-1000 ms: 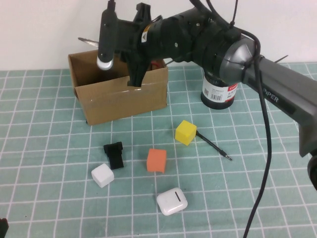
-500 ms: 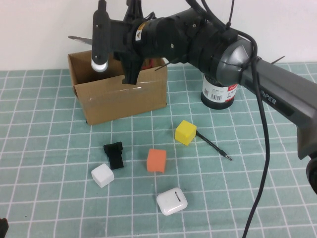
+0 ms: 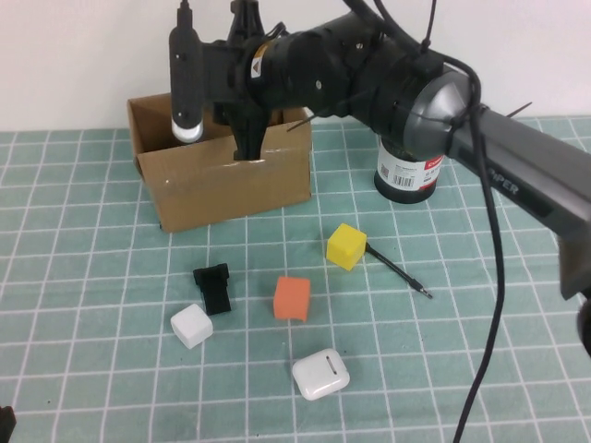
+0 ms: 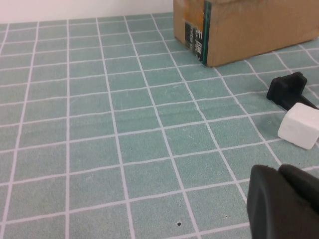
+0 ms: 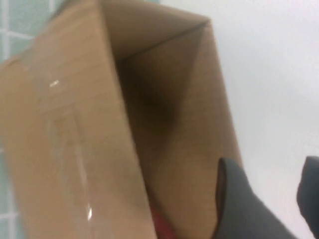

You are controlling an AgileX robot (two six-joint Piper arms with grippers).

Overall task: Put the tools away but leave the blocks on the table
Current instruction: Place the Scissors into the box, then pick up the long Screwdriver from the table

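My right gripper (image 3: 247, 138) hangs over the open cardboard box (image 3: 231, 180) with its fingers apart and nothing between them; the right wrist view shows the gripper (image 5: 266, 162) above the box interior (image 5: 149, 99). A patch of red (image 5: 159, 224) lies inside the box. The thin black pointed tool (image 3: 399, 272) lies on the teal grid mat beside the yellow cube (image 3: 346, 245). The orange cube (image 3: 292, 298) and white cube (image 3: 191, 326) sit in front. The screwdriver is the thin black tool. My left gripper (image 4: 280, 169) rests shut and empty near the white cube (image 4: 299, 125).
A small black clip piece (image 3: 213, 286) lies by the white cube and also shows in the left wrist view (image 4: 291, 89). A white glossy case (image 3: 320, 374) sits near the front. A black can with a white label (image 3: 406, 171) stands right of the box. A cable (image 3: 489, 305) hangs at the right.
The steel blade sticking out left of my right gripper and the red handles under it are gone from the high view. The right arm has shifted slightly left over the box.
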